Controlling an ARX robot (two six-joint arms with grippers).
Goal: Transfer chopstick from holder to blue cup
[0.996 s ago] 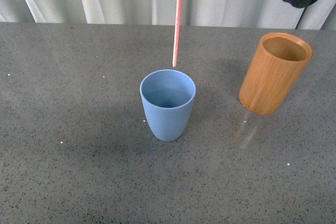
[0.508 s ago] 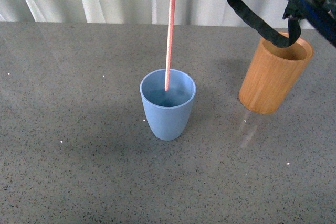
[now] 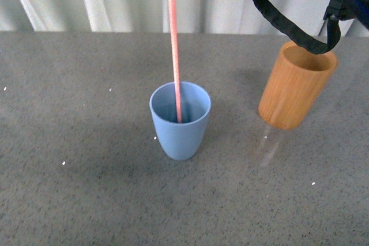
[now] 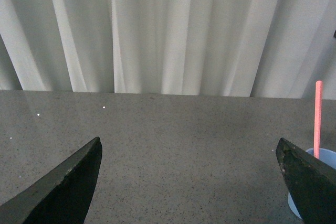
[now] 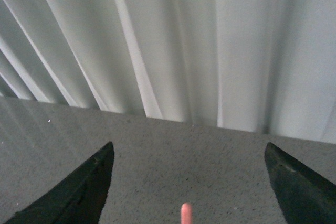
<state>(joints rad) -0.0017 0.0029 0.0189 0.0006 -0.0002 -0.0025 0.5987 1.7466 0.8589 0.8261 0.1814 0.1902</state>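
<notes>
One chopstick (image 3: pixel 174 56) stands in the blue cup (image 3: pixel 179 121), leaning on its far-left rim, free of both grippers. Bamboo holder (image 3: pixel 295 86) at right looks empty. Right gripper (image 5: pixel 184 182) is spread wide just above the stick top; lift it straight up to avoid a knock. Left gripper (image 4: pixel 189 182) is wide too, empty, left of the cup.

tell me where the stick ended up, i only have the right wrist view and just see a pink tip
Observer: The stick stands in the blue cup, leaning on its rim.
Operator: is my right tool off it
Observer: Yes, the right tool is open, with the stick's tip loose between its fingers.
Operator: anything left in the wooden holder
Observer: The front view shows the wooden holder beside the cup with no stick poking out.
</notes>
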